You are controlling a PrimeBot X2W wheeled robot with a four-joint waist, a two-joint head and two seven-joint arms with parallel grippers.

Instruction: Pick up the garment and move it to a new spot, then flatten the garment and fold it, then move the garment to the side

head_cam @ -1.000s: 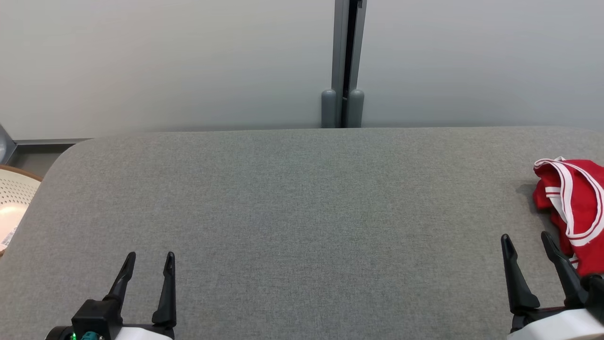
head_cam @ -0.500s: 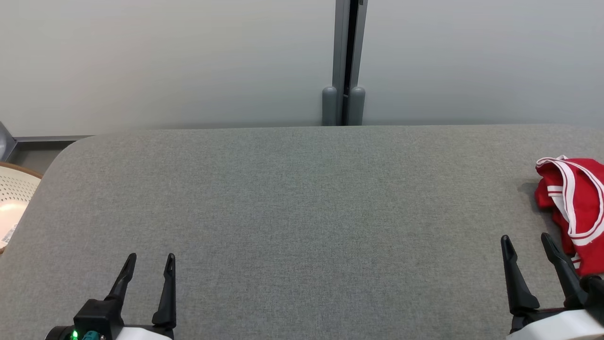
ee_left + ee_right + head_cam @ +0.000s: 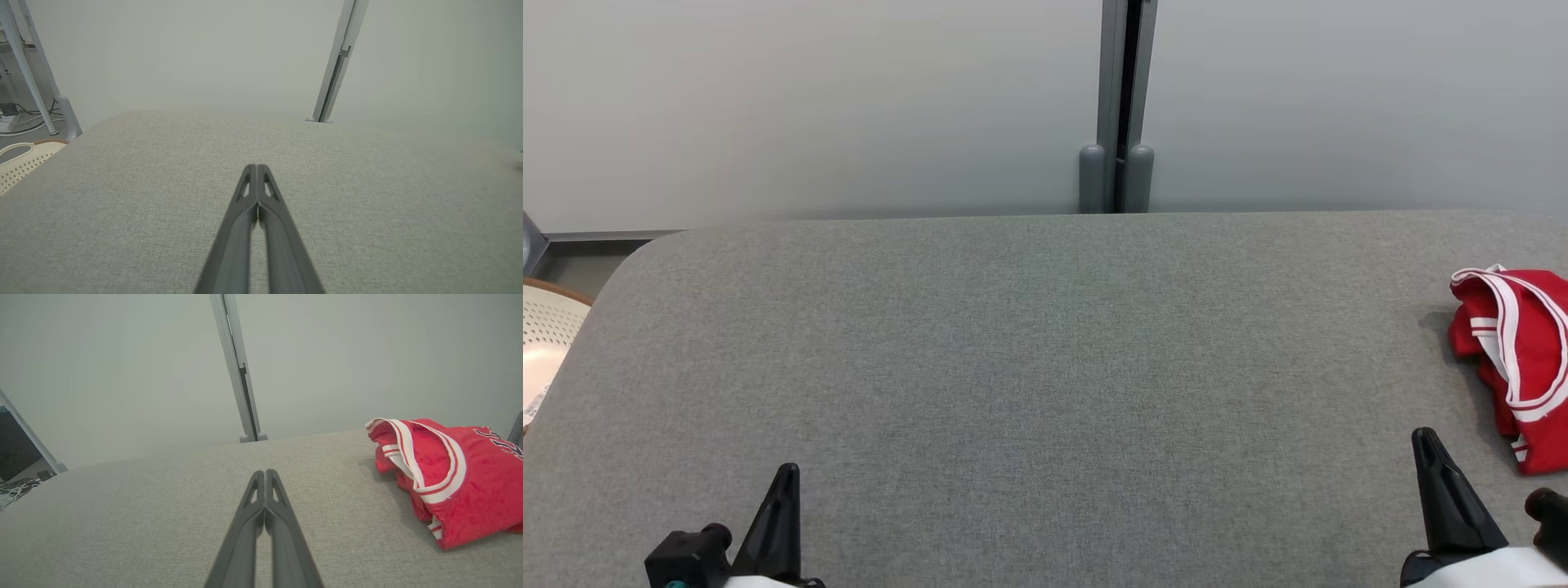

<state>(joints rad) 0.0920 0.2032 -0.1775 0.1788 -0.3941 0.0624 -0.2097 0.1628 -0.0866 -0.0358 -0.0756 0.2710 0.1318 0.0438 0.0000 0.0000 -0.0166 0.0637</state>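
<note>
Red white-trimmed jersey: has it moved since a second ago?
No. The red white-trimmed jersey keeps its distance from the far edge of the grey padded table; only the camera shifted.

The head camera looks forward and down from above the near edge of the grey fabric desk (image 3: 1045,367), seeing as far as the pale wall (image 3: 768,106) and the grey post (image 3: 1116,106) behind. Each wrist camera rides low and close over the desk, facing along its own jaws toward that post. The right wrist view shares the red jersey (image 3: 470,498) with the head view's right edge, the left wrist view the perforated basket (image 3: 20,161) at its left.
</note>
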